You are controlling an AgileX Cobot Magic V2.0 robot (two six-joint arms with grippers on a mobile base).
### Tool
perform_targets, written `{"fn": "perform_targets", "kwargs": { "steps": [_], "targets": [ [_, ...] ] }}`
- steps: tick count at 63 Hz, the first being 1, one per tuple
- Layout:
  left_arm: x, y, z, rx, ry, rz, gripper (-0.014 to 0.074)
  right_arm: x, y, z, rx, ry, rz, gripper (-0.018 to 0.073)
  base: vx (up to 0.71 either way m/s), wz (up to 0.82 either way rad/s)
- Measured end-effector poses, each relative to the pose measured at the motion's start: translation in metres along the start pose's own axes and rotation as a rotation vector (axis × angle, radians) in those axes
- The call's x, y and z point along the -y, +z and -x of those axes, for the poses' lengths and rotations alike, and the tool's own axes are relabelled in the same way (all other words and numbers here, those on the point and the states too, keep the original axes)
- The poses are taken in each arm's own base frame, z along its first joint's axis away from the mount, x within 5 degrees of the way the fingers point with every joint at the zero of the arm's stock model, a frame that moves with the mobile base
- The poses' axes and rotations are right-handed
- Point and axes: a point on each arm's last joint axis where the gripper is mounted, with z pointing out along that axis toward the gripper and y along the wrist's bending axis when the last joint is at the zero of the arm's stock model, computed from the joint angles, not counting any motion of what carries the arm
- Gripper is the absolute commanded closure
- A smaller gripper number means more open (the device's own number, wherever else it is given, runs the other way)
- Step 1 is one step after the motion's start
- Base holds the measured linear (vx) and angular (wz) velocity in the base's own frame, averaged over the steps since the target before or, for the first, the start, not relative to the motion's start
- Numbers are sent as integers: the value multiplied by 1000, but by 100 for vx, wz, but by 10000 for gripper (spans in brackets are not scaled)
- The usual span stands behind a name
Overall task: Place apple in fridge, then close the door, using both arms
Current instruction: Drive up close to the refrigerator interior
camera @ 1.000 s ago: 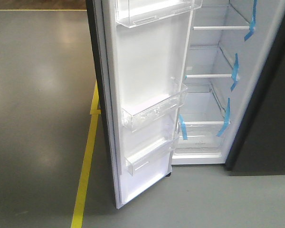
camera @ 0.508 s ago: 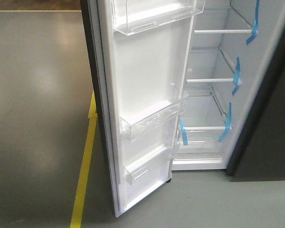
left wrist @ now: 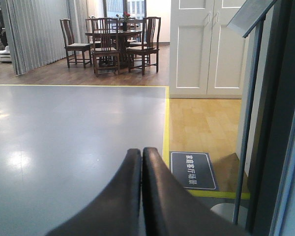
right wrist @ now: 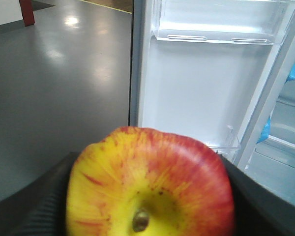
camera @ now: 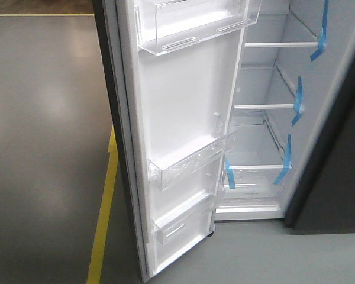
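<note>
Right jaws grasp the apple (right wrist: 152,182), lower centre, for the open fridge (camera: 266,139); left jaws clenched empty, free for the door (camera: 183,100).

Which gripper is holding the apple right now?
The right gripper, clamped on the apple; the left gripper is shut on nothing, its two sides pressed together.

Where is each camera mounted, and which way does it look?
Front view: above, looking down at the open door and fridge interior; no robot part shows.
Left wrist: behind the shut left end effector, facing across grey floor toward chairs.
Right wrist: behind the right end effector holding the apple, facing the door's inner side.
Shared: front and right wrist both see the door's bins.
</note>
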Motion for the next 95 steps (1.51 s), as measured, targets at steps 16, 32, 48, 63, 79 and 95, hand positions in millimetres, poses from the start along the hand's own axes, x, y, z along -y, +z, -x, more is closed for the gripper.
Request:
{"fn": "perform_targets", "kwargs": {
  "steps": [16,32,48,63,79,95],
  "targets": [
    [0,0,0,0,0,0,604,0,0,0,-1,0,0,557,9,-2],
    [0,0,0,0,0,0,604,0,0,0,-1,0,0,557,9,-2],
    [0,0,0,0,0,0,604,0,0,0,-1,0,0,557,8,-2],
    [0,0,0,0,0,0,604,0,0,0,-1,0,0,557,7,-1],
    [0,0,0,0,0,0,604,0,0,0,-1,0,0,557,7,-1],
    [0,0,0,0,0,0,604,0,0,0,-1,0,0,557,6,-1]
  ]
}}
